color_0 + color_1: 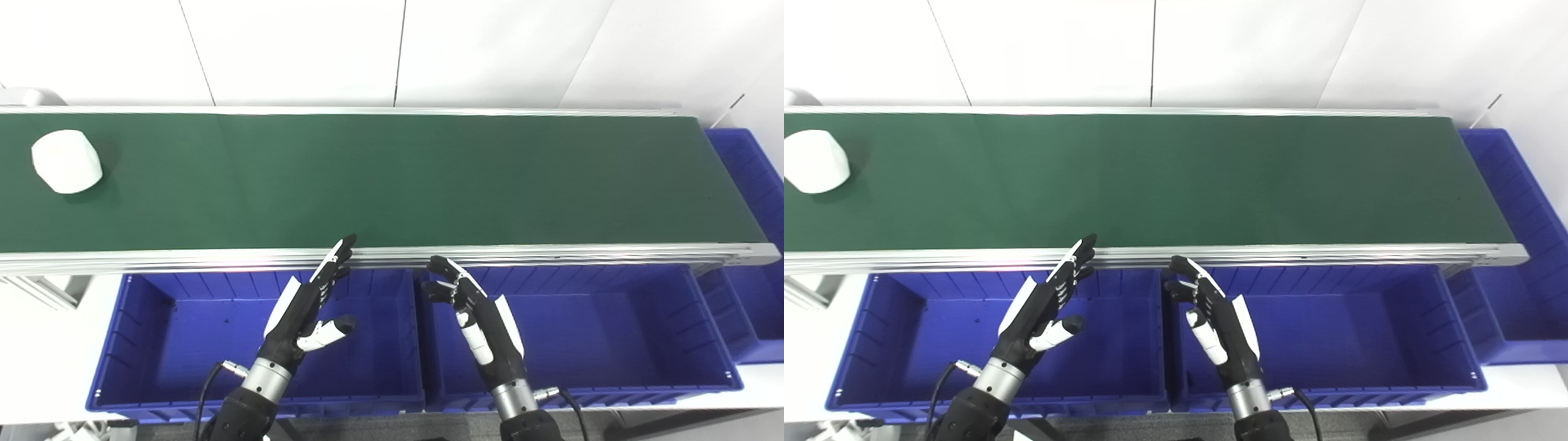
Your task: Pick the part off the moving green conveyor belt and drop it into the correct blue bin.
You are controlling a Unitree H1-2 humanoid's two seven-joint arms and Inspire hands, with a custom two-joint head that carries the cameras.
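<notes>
White part [66, 162] far left on belt [392, 177]; left hand [304, 306] and right hand [474, 309] spread, empty: a late reach would miss it.

A white panelled wall [392, 49] fills the far side, well beyond both hands, split by thin dark seams (one near the middle, one slanting at the left). Even, bright light washes it. White tabletop [43, 355] shows left of the left hand, grey floor [380, 425] just below the wrists
</notes>
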